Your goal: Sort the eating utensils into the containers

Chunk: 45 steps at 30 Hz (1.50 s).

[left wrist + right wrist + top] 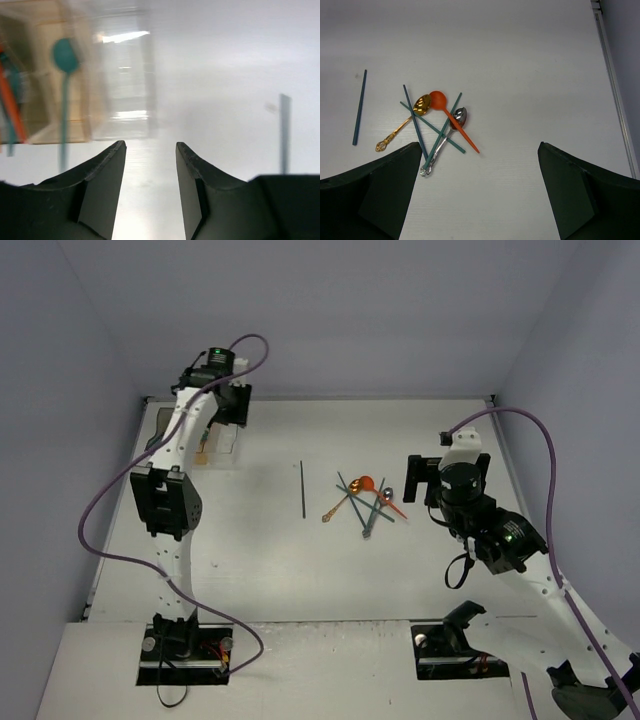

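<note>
My left gripper [150, 146] is open with nothing between its fingers, just in front of the containers [218, 446] at the table's back left. In the left wrist view a dark bin holds an orange utensil and an amber bin [42, 107] a teal spoon [65, 56]; a clear bin [122, 75] stands beside it. My right gripper [479, 145] stands wide open above the table, near a pile of utensils: a gold spoon [421, 104], an orange spoon [438, 99], a silver spoon [459, 117] and crossed teal sticks [415, 121]. One teal stick [359, 107] lies apart to the left.
The pile [365, 502] lies mid-table, left of my right gripper [415, 480]. The lone stick [303, 488] lies between the pile and the left arm [165, 502]. Lavender walls enclose the table on three sides.
</note>
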Each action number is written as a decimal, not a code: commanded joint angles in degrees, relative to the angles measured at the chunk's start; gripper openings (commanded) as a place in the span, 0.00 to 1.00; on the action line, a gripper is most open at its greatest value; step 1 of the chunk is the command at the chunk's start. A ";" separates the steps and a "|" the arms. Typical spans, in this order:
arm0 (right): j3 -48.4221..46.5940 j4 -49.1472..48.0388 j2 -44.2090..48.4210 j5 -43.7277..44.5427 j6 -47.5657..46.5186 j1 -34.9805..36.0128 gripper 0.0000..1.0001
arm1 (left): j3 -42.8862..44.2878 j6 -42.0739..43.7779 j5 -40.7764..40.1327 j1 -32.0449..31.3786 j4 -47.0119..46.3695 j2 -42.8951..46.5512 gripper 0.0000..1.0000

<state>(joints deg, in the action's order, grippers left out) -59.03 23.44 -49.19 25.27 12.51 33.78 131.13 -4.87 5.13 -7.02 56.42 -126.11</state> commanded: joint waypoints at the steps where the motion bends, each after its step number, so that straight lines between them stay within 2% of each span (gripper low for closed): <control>1: 0.36 -3.05 1.90 1.45 0.76 -0.21 1.00 | -6.04 -0.69 0.50 -14.41 -2.06 8.40 0.41; 3: 0.56 -3.05 2.78 1.33 0.76 -0.21 1.00 | -10.27 -1.56 1.16 -20.34 -4.50 8.97 0.41; 8: 1.02 -2.96 4.99 0.78 0.96 -0.21 1.00 | -18.53 -5.53 4.24 -29.05 -13.75 8.56 0.41; 13: 1.11 -2.95 6.06 -0.06 1.21 -0.21 1.00 | -19.49 -7.40 4.47 -34.15 -17.13 4.25 0.41; 20: 1.11 -2.71 7.18 -0.48 1.38 -0.21 1.00 | -19.41 -8.14 4.82 -34.98 -20.03 -0.49 0.41; 33: 1.11 -2.35 7.62 -0.13 1.91 -0.29 1.00 | -21.00 -8.14 3.83 -36.48 -21.35 -3.97 0.40; 41: 1.02 -2.25 7.87 -0.22 2.26 -0.21 1.00 | -22.43 -8.60 -0.94 -37.28 -21.17 -5.31 0.31; 43: 0.93 -2.09 7.71 -0.31 2.34 -0.21 1.00 | -22.77 -8.93 -1.43 -37.35 -21.09 -5.65 0.27; 45: 0.88 -2.11 7.74 -0.37 2.28 -0.21 1.00 | -23.17 -9.12 -1.36 -37.27 -21.07 -5.98 0.19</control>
<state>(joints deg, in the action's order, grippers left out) -57.74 23.69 -41.39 24.60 14.03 33.78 109.27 -12.84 5.76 -43.94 35.76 -131.59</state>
